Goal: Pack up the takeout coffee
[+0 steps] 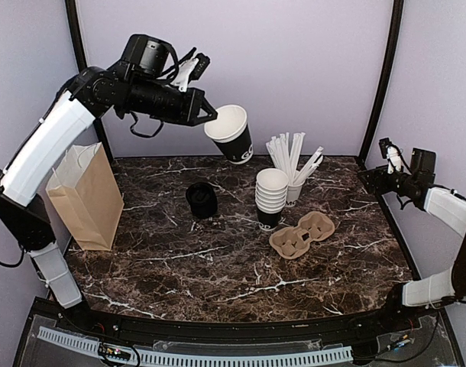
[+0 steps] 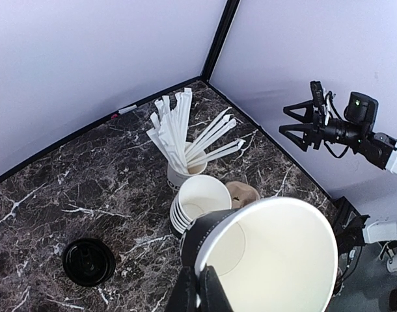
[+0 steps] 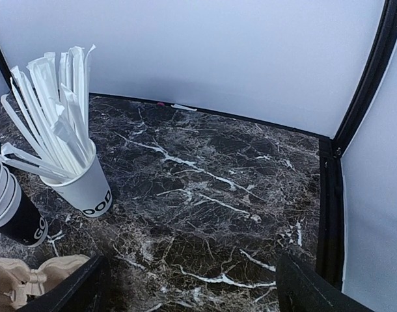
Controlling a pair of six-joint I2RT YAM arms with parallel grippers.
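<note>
While left gripper (image 1: 211,115) is pinching rim of lidless cup (image 1: 234,136) aloft, right gripper (image 2: 286,119) is hanging wide open; takeout coffee (image 1: 202,199) looking light, crushable, so taking sidewall below lid seeming safest.

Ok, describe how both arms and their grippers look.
The left arm has white shell covers on its long links, black joints and a black cable loop near the wrist; the left gripper is black with tapered fingers. The right arm matches: white covers, black joints. The right gripper is black with thin pointed fingers.
</note>
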